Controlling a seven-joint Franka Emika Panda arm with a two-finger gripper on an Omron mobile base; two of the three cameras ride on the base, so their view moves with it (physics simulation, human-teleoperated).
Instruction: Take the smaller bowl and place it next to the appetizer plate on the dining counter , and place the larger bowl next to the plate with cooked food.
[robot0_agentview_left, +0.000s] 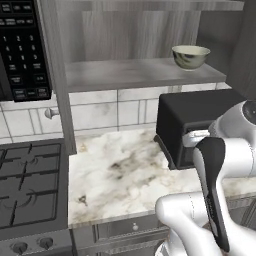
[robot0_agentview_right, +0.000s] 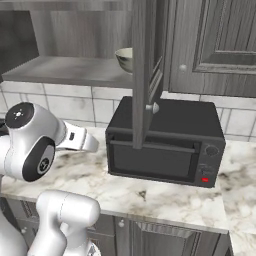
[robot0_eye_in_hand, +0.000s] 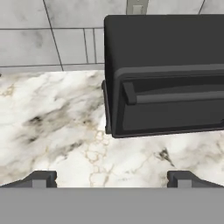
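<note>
One stove (robot0_agentview_left: 27, 187), one marble worktop (robot0_agentview_left: 120, 175), one black toaster oven (robot0_agentview_right: 165, 142), one microwave (robot0_agentview_left: 22, 47). One smaller bowl (robot0_agentview_left: 190, 56) stands on the open cabinet shelf (robot0_agentview_left: 130, 74) above the oven. Gripper (robot0_eye_in_hand: 112, 179): fingers spread wide, empty, over marble; tiled wall (robot0_eye_in_hand: 52, 39) behind.

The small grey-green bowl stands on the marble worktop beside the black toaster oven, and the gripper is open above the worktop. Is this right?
Not quite. The smaller bowl stands on the open cabinet shelf above the toaster oven, not on the worktop; the left base view shows this. The gripper is indeed open above the worktop.
</note>
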